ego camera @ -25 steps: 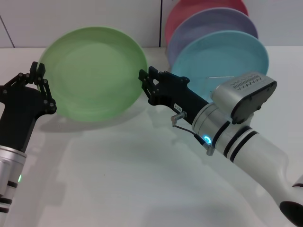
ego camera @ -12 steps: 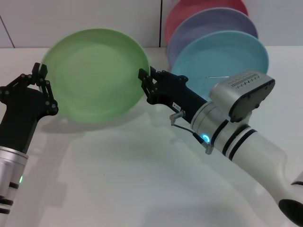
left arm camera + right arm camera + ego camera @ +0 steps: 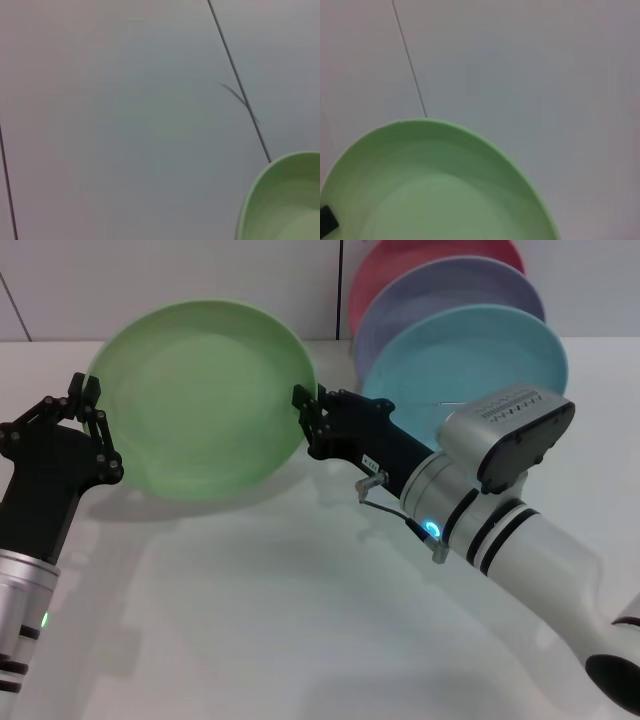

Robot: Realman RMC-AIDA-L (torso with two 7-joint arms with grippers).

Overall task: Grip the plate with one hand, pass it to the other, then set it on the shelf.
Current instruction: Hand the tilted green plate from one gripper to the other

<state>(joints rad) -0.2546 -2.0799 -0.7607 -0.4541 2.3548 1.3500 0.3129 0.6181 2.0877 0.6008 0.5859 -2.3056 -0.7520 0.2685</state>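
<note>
The light green plate point(image 3: 205, 400) hangs tilted above the white table, its face toward me. My left gripper point(image 3: 95, 430) is shut on its left rim. At the opposite rim my right gripper point(image 3: 307, 422) is shut, one finger on each side of the edge. The left wrist view catches only a piece of the plate point(image 3: 285, 200) against the wall. The plate point(image 3: 435, 190) fills the lower half of the right wrist view, with a black tip at its far rim. A thin wire of the shelf point(image 3: 465, 403) shows at the back right.
A light blue plate point(image 3: 470, 350), a purple plate point(image 3: 440, 290) and a pink plate point(image 3: 400, 270) stand upright one behind another at the back right. The white table point(image 3: 250, 620) stretches toward me. A wall rises close behind.
The left gripper kept hold of the plate while the right gripper closed on its right rim. The right arm barely moved.
</note>
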